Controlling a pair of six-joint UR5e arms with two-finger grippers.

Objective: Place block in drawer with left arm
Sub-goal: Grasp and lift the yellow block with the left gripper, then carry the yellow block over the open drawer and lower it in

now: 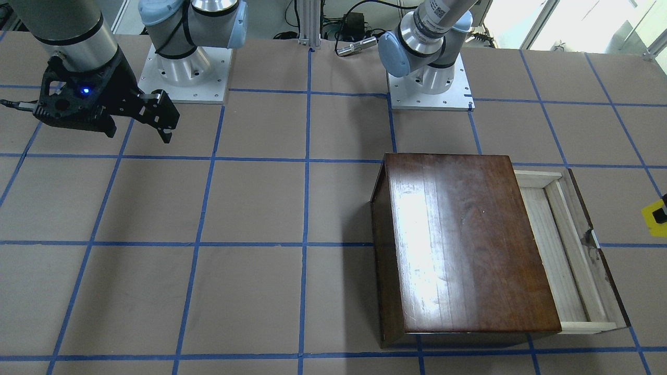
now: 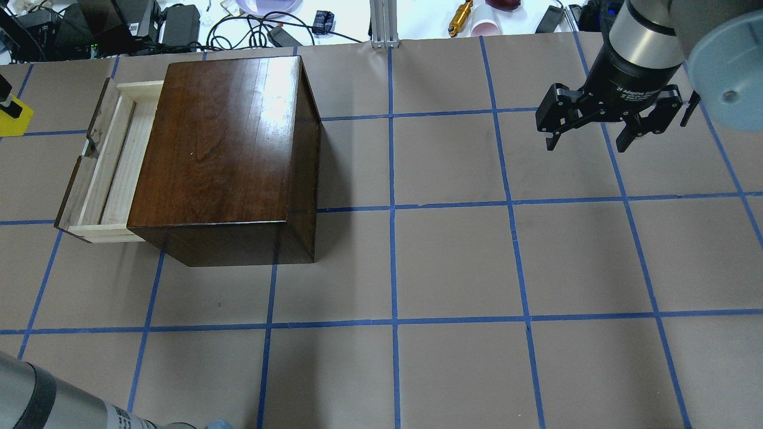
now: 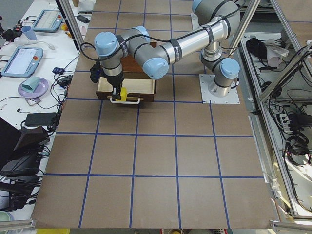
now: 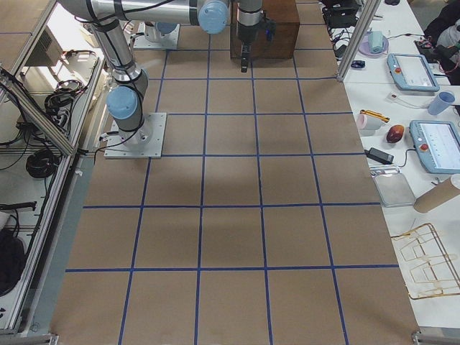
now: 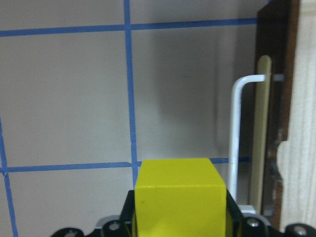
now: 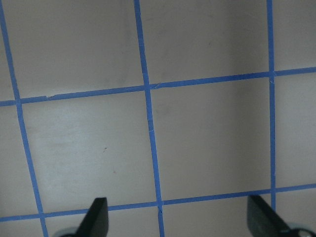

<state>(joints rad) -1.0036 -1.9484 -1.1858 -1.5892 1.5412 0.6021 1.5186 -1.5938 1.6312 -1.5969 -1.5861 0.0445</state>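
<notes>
The yellow block [image 5: 180, 190] fills the bottom of the left wrist view, with my left gripper [image 5: 180, 224] shut on it. The block [image 2: 13, 114] hangs over the table just outside the drawer's dark front panel, apart from it. The drawer [image 2: 122, 161] is pulled out of the box, and its pale wooden floor [image 1: 552, 250] shows nothing in it. A white handle [image 5: 237, 143] sticks out from the front panel. Far across the table my right gripper [image 2: 587, 145] hangs open above the mat, holding nothing; its fingertips [image 6: 95, 217] show wide apart.
The glossy dark-brown box [image 2: 232, 149] stands on the paper-covered table with blue tape lines. Both arm bases [image 1: 185, 78] [image 1: 430, 88] are bolted along the robot's side. Cables, tablets and cups lie on benches beyond the table's far edge [image 2: 381, 42].
</notes>
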